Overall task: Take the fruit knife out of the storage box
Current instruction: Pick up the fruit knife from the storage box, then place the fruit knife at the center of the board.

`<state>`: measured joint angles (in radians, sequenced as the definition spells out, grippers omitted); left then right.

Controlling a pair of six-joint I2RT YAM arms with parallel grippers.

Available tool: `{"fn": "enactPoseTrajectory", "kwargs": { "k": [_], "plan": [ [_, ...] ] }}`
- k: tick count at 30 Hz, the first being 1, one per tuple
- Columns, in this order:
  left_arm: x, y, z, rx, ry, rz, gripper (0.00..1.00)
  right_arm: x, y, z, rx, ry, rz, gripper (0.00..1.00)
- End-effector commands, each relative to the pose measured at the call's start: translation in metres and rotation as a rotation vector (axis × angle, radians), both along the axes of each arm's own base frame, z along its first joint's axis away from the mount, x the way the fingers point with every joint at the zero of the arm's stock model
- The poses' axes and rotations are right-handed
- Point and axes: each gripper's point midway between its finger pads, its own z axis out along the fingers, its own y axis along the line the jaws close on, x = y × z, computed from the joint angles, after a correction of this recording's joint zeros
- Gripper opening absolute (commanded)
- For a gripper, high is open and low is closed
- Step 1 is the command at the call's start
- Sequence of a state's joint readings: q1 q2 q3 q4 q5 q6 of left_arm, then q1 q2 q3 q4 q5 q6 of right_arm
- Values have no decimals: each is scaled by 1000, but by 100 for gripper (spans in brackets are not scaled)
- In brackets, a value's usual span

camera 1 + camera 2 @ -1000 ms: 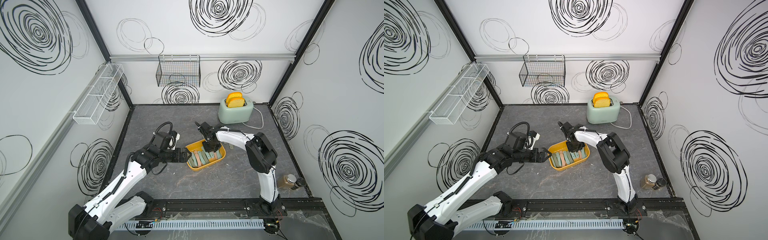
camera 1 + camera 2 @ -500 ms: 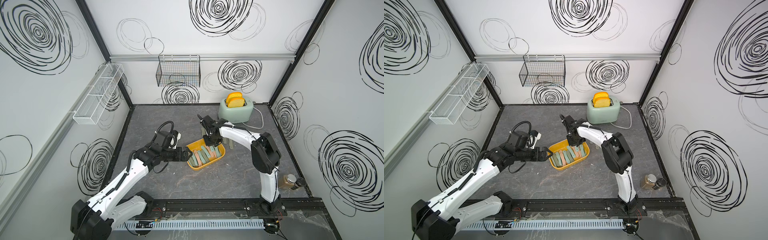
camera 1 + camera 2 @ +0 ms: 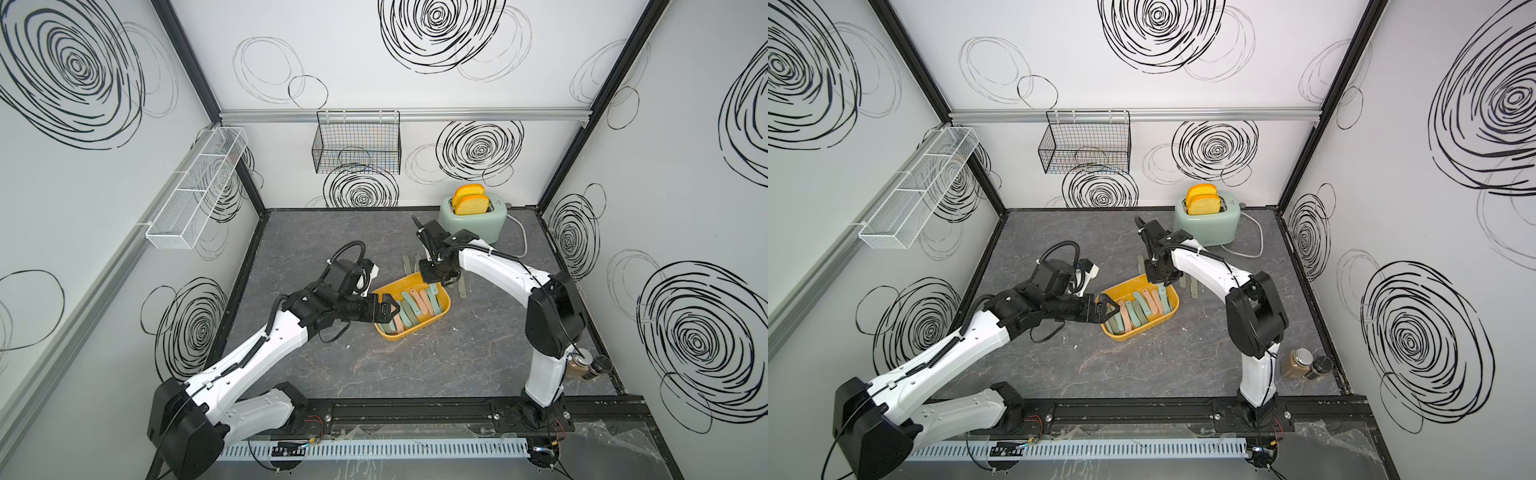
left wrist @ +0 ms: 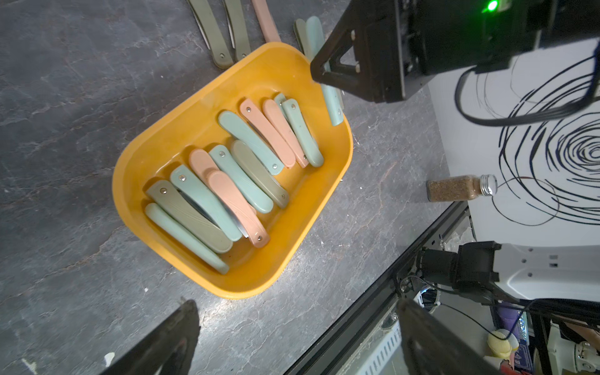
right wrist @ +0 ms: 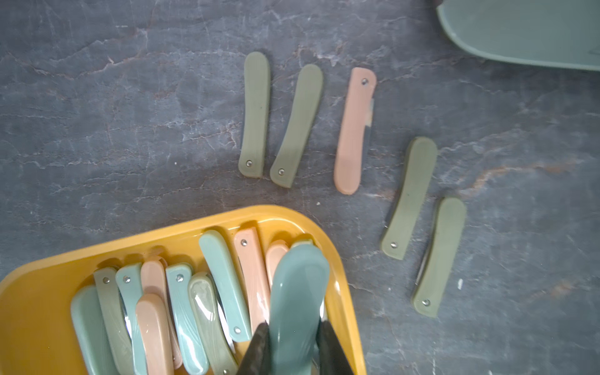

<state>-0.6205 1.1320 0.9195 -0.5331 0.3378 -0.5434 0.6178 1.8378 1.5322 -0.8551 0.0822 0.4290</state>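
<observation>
So I'm basically working in a lab test cell dressed up as a kitchen. White panel walls (image 3: 374, 62) covered in black scribble swirls, black frame posts, a metal rail (image 3: 395, 114) holding a black wire basket (image 3: 357, 145) and a white mesh rack (image 3: 195, 191). My arms bolt to a track at the edge of a grey stone-look table (image 3: 415, 365), with a mint toaster (image 3: 473, 214) at the back.

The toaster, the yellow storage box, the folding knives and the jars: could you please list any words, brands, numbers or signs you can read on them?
None: no readable text in any view.
Toaster: plain front; small mark too small to read.
Storage box: no label.
Folding knives: rivets only, no print.
Spice jar: no label showing.
Wall swirls: drawn loops, no letters.
</observation>
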Motion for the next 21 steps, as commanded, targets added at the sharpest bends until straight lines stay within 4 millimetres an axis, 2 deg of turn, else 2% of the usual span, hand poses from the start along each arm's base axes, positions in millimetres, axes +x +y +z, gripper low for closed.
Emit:
{"fn": "enactPoseTrajectory", "kwargs": {
  "k": [1,5,9,14,21],
  "plan": [
    [7,-18,19,-43,-58,-10,98,-11,-30,2,-10,10,-67,24],
    [1,-32,16,-41,-55,-39,98,-26,-55,-10,-18,29,-104,24],
    [-8,-43,9,-30,-52,-69,98,-42,-69,-30,-29,62,-120,25],
    [-19,-52,0,-15,-46,-102,98,-56,-76,-56,-42,105,-124,25],
    [-26,-51,-9,9,-36,-113,98,-60,-79,-81,-68,144,-121,24]
  ]
}}
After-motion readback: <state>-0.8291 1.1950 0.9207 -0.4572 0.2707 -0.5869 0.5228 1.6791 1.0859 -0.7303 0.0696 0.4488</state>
